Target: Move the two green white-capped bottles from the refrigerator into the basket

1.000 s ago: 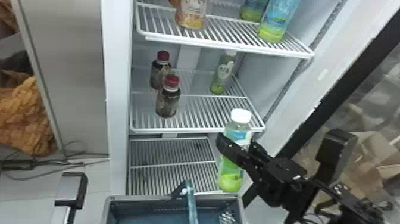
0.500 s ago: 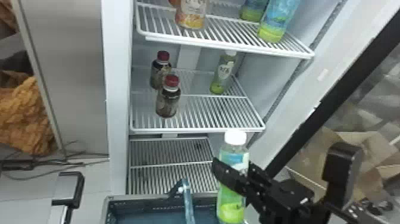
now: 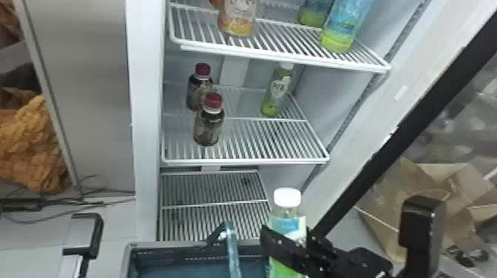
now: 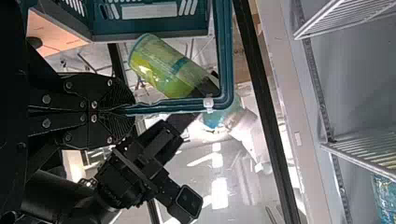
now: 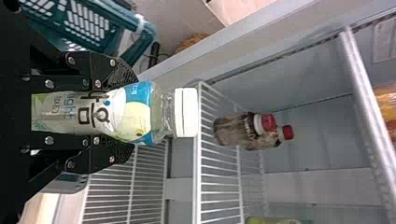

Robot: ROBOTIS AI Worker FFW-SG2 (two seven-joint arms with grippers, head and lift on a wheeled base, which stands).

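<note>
My right gripper (image 3: 287, 236) is shut on a green white-capped bottle (image 3: 287, 219), held upright at the basket's right rim. In the right wrist view, the gripper (image 5: 128, 112) has a finger on each side of the labelled bottle (image 5: 135, 112), cap outward. The other green white-capped bottle (image 3: 276, 92) stands toward the back of the middle shelf. Part of my left gripper's mount (image 3: 97, 236) shows left of the basket (image 3: 192, 246). Seen from the left wrist, the left gripper (image 4: 130, 111) is shut on the basket's blue-green handle (image 4: 177, 105).
Two dark red-capped bottles (image 3: 209, 125) stand on the middle shelf (image 3: 240, 162), left of the other green bottle. Above, the upper shelf (image 3: 284, 57) bears an orange-labelled bottle (image 3: 236, 18) and blue-green bottles (image 3: 342, 29). The open door's black frame (image 3: 410, 122) slants along the right.
My right gripper has come down and slightly left in the head view with the bottle, away from the shelves and nearer the basket. The left arm and basket look about the same.
</note>
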